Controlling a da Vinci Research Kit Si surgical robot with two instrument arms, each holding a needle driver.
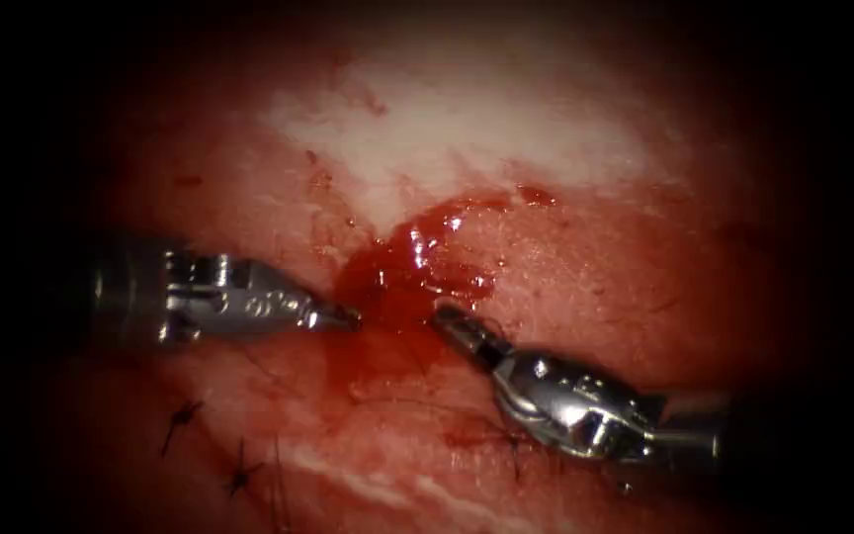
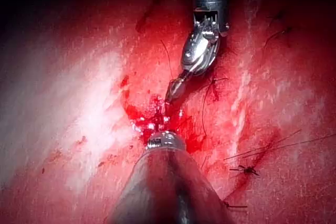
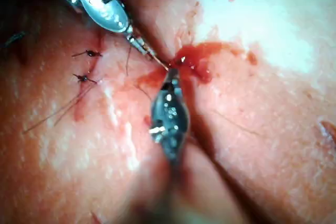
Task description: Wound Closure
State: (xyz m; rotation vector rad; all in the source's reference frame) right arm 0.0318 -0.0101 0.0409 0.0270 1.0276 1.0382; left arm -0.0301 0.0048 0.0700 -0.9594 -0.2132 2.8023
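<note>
The tissue (image 1: 565, 287) has a pool of red fluid (image 1: 409, 269) over the cut. My left tool (image 1: 348, 317) comes in from the left, its jaws shut and its tip at the pool's left edge. My right tool (image 1: 444, 316) comes up from the lower right, also shut, with its tip at the pool's right edge. In the right wrist view the left tool (image 3: 152, 56) tapers into a thin pale sliver that reaches the right tool (image 3: 171, 74). The fluid hides what either tip holds and where the needle lies. Dark thread (image 1: 417, 400) lies on the tissue between the two tools.
Tied dark knots (image 1: 182, 413) (image 1: 241, 477) with cut thread ends sit along the closed stretch at lower left. Another knot (image 1: 512, 441) lies under the right tool. A pale patch of tissue (image 1: 467, 129) lies beyond the pool.
</note>
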